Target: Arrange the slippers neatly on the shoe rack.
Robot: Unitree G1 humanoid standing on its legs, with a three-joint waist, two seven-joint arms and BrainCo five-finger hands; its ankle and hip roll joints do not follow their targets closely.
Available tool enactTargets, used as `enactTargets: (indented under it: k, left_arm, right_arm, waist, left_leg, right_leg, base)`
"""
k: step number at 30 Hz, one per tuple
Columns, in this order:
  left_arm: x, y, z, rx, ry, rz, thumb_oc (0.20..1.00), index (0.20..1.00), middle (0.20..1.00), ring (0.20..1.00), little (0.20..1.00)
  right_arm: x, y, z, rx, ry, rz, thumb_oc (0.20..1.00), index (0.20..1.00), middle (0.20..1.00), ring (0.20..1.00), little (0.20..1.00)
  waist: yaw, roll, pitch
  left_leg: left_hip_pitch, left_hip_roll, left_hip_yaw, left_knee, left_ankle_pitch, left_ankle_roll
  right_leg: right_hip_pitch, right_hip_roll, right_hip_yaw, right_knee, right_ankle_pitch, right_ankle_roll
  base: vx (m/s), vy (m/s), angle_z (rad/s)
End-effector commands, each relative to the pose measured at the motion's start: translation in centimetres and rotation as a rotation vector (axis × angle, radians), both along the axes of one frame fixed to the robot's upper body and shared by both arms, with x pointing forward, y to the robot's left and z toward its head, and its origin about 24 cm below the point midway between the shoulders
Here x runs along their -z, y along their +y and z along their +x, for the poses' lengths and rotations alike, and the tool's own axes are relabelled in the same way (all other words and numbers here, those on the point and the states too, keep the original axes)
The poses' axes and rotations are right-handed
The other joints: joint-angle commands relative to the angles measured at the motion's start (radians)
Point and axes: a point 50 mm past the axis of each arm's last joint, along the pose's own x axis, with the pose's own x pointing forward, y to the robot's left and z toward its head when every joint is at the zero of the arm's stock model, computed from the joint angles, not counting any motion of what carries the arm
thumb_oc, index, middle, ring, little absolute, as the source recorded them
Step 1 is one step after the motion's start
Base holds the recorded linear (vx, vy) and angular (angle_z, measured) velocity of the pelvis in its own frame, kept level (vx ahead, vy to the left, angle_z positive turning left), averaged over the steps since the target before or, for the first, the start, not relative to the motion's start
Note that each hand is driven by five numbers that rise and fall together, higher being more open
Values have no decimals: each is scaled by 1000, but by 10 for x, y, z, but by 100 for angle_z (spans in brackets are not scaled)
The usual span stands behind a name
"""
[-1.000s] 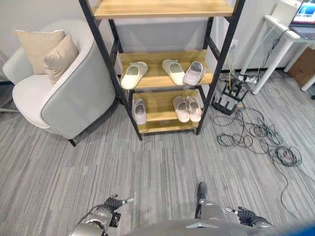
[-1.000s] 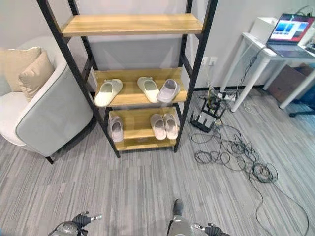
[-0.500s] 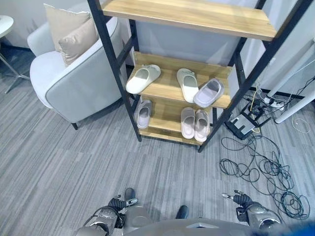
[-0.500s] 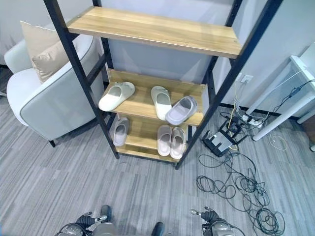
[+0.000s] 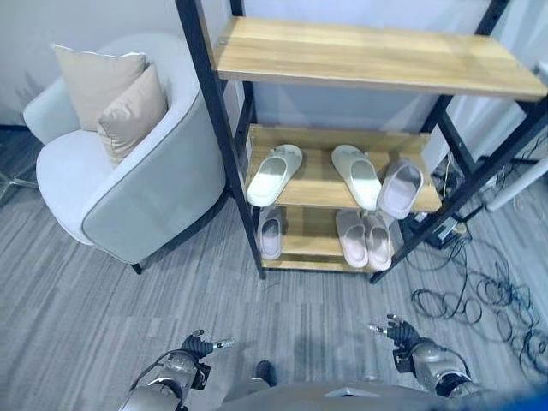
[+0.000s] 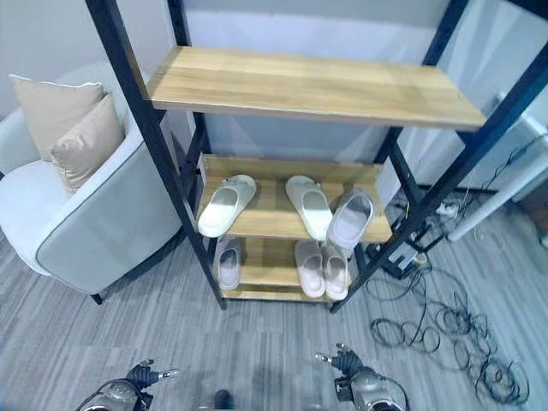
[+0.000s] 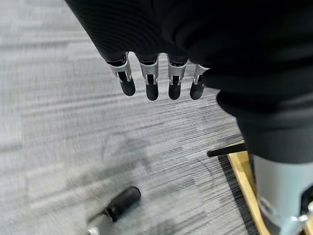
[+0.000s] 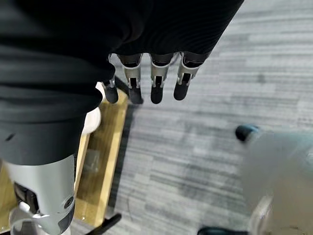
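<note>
Six soft rounded slippers (image 5: 274,174) on wooden shoe rack (image 5: 377,60); left hand (image 7: 156,78), right hand (image 8: 146,78) slack-fingered, empty.

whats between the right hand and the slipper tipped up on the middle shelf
In the left eye view, bare grey carpet and the bottom shelf's front edge with a pair of pale slippers lie between the right hand and the tilted slipper.

No legible txt or nos. anywhere
</note>
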Motion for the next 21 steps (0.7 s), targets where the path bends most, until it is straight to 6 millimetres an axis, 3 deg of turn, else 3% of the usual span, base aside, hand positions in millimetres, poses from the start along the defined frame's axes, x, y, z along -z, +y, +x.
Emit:
enactTargets:
  k: [1,3,6,7,8,9,10,11,13,14,16,18,19,20,21]
  left_arm:
    - [2,-2,-6,-10,10,8,1000,1000,1000,1000,1000]
    - [5,-11,-8,36,10,-1,1000,1000,1000,1000,1000]
    - [8,-21,-12,77,17,-19,1000,1000,1000,1000,1000]
    - [10,-23,-16,82,33,-27,1000,1000,1000,1000,1000]
    - [10,-24,-16,86,33,-32,1000,1000,1000,1000,1000]
    - [14,-23,-34,80,73,-37,1000,1000,1000,1000,1000]
    - [15,-23,-41,100,108,-46,1000,1000,1000,1000,1000]
    - [14,-22,-37,108,92,-44,1000,1000,1000,1000,1000]
    - [17,-30,-40,97,102,-55,1000,1000,1000,1000,1000]
    - [20,-39,-47,103,110,-66,1000,1000,1000,1000,1000]
    - [17,-38,-37,100,72,-63,1000,1000,1000,1000,1000]
    - [16,-40,-30,93,53,-69,1000,1000,1000,1000,1000]
    - [15,-40,-27,99,47,-64,1000,1000,1000,1000,1000]
    - [14,-40,-23,109,36,-57,1000,1000,1000,1000,1000]
    - [14,-40,-23,114,36,-56,1000,1000,1000,1000,1000]
  right_arm:
    - [-6,-13,8,-7,-37,-54,1000,1000,1000,1000,1000]
    - [-10,-10,15,63,-96,17,1000,1000,1000,1000,1000]
    - [-16,-5,23,-10,-141,9,1000,1000,1000,1000,1000]
    - [-27,4,43,-73,-203,0,1000,1000,1000,1000,1000]
    - [-22,6,28,-95,-187,17,1000,1000,1000,1000,1000]
    - [-30,8,25,-179,-260,132,1000,1000,1000,1000,1000]
    - [-35,-2,34,-196,-226,62,1000,1000,1000,1000,1000]
    - [-37,1,38,-190,-259,55,1000,1000,1000,1000,1000]
    - [-17,-3,14,-189,-151,-42,1000,1000,1000,1000,1000]
    - [-21,13,14,-271,-227,60,1000,1000,1000,1000,1000]
    - [-22,19,24,-188,-225,58,1000,1000,1000,1000,1000]
    - [-8,21,4,-156,-111,76,1000,1000,1000,1000,1000]
    - [-13,26,14,-198,-143,59,1000,1000,1000,1000,1000]
    - [-32,45,35,-299,-268,95,1000,1000,1000,1000,1000]
    - [-38,51,39,-328,-305,112,1000,1000,1000,1000,1000]
  waist:
    - [4,-9,16]
    - [-3,-11,2]
    - [-3,-6,-11]
    - [0,-5,-20]
    - [-5,-5,-19]
    - [-8,-3,-11]
    - [-10,-7,-19]
    - [-3,-7,-18]
    - [-1,4,-21]
    - [-1,12,-14]
    - [-3,16,-5]
    - [-2,16,-13]
    - [-1,15,-14]
    - [0,12,-10]
    - [0,11,-7]
  left_leg:
    - [-23,70,-91,89,-74,-101]
    - [-20,66,-92,76,-65,-111]
    - [-13,75,-102,55,-49,-125]
    - [-4,82,-104,40,-41,-133]
    - [4,86,-107,31,-37,-136]
    - [17,94,-102,20,-27,-144]
    - [15,100,-103,14,-21,-150]
    - [17,104,-106,5,-16,-154]
    - [29,111,-107,-12,-7,-160]
    - [32,119,-104,-19,0,-165]
    - [26,124,-107,-19,3,-172]
    - [17,127,-109,-19,8,-176]
    - [15,129,-112,-19,10,-179]
    - [7,131,-115,-19,13,-182]
    - [4,133,-116,-19,16,-183]
  right_leg:
    - [57,67,-12,-248,-11,-22]
    - [89,103,33,-350,-4,-11]
    - [117,125,25,-395,-8,-16]
    - [134,134,14,-418,-11,-19]
    - [144,141,12,-428,-14,-21]
    - [161,152,11,-448,-15,-23]
    - [164,158,5,-459,-15,-25]
    - [169,163,2,-466,-18,-27]
    - [189,175,-9,-493,-19,-29]
    - [199,182,-15,-513,-20,-29]
    - [200,187,-17,-516,-21,-30]
    - [199,192,-24,-522,-21,-32]
    - [201,192,-31,-522,-23,-33]
    - [201,193,-36,-522,-26,-35]
    - [201,194,-38,-522,-28,-35]
  base:
    - [69,-70,-5]
    - [99,-137,9]
    - [74,-111,16]
    - [58,-117,12]
    - [49,-143,15]
    - [18,-118,19]
    - [15,-115,22]
    - [21,-78,1]
    - [33,-59,-7]
    - [22,-39,7]
    - [-43,-29,1]
    - [-25,-39,2]
    - [-21,-62,17]
    - [-38,-61,17]
    - [-46,-57,12]
